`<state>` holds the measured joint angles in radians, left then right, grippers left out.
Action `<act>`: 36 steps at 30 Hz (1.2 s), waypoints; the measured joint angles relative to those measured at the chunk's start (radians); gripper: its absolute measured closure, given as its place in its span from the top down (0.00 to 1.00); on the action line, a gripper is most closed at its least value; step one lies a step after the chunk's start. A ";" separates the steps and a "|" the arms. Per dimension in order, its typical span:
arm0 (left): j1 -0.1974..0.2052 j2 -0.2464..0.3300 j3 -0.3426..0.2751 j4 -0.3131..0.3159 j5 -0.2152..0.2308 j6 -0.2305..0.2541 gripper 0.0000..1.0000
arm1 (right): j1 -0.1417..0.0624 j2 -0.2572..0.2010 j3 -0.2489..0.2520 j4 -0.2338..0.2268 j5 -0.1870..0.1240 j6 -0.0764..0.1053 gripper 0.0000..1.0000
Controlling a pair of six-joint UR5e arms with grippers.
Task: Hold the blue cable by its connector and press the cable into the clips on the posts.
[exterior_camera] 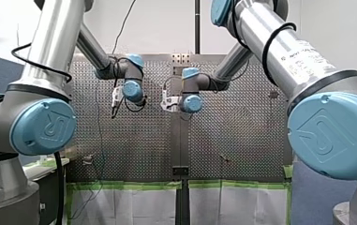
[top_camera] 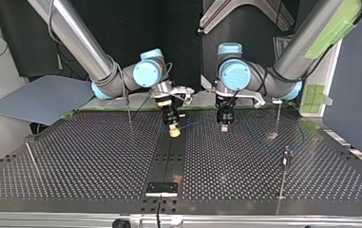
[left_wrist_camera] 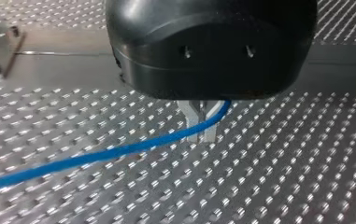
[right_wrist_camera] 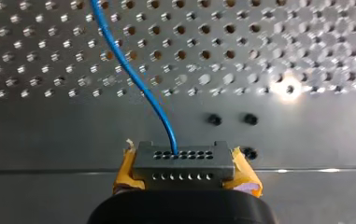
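Note:
In the right wrist view my right gripper point(right_wrist_camera: 183, 171), with yellow pads, is shut on a grey connector point(right_wrist_camera: 180, 161) pierced by rows of small holes. The blue cable point(right_wrist_camera: 133, 74) leaves the connector and runs away over the perforated table. In the left wrist view my left gripper point(left_wrist_camera: 202, 134) has its metal fingers point(left_wrist_camera: 190, 116) shut on the blue cable point(left_wrist_camera: 119, 151) further along, just above the table. In the top view my right gripper point(top_camera: 173, 131) and my left gripper point(top_camera: 224, 126) hang side by side near the table's far middle.
Thin posts stand on the table point(top_camera: 98, 156): one near my right arm point(top_camera: 130, 113), two at the top view's right point(top_camera: 278, 116) point(top_camera: 286, 164), one leaning at its left point(top_camera: 32, 159). A black strip point(top_camera: 170, 154) runs down the middle to a black block point(top_camera: 162, 188).

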<state>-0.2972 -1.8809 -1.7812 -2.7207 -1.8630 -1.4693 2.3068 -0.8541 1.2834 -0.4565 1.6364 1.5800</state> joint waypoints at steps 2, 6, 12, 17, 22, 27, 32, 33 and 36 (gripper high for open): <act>-0.007 -0.013 0.000 0.009 -0.003 -0.004 0.00 | 0.000 0.000 0.014 -0.013 0.004 0.000 0.00; -0.018 -0.033 -0.010 0.036 -0.011 -0.013 0.00 | -0.001 0.000 0.051 -0.049 0.011 0.001 0.00; -0.023 -0.061 -0.044 0.086 -0.013 -0.025 0.00 | -0.001 0.000 0.113 -0.111 0.031 0.010 0.00; -0.033 -0.102 -0.054 0.109 -0.013 -0.030 0.00 | -0.002 0.001 0.157 -0.155 0.046 0.019 0.00; -0.043 -0.118 -0.070 0.151 -0.011 -0.050 0.00 | -0.006 0.002 0.199 -0.197 0.069 0.028 0.00; -0.050 -0.120 -0.092 0.174 -0.009 -0.063 0.00 | -0.010 0.004 0.240 -0.237 0.080 0.047 0.00; -0.054 -0.135 -0.113 0.205 -0.004 -0.075 0.00 | -0.013 0.025 0.276 -0.274 0.095 0.066 0.00; -0.058 -0.143 -0.115 0.213 -0.003 -0.072 0.00 | -0.013 0.034 0.286 -0.284 0.101 0.068 0.00; -0.067 -0.164 -0.117 0.231 -0.002 -0.067 0.00 | -0.014 0.061 0.314 -0.311 0.121 0.073 0.00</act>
<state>-0.3645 -2.0452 -1.8981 -2.4893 -1.8655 -1.5361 2.2931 -0.7935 1.5972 -0.7678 1.7575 1.6526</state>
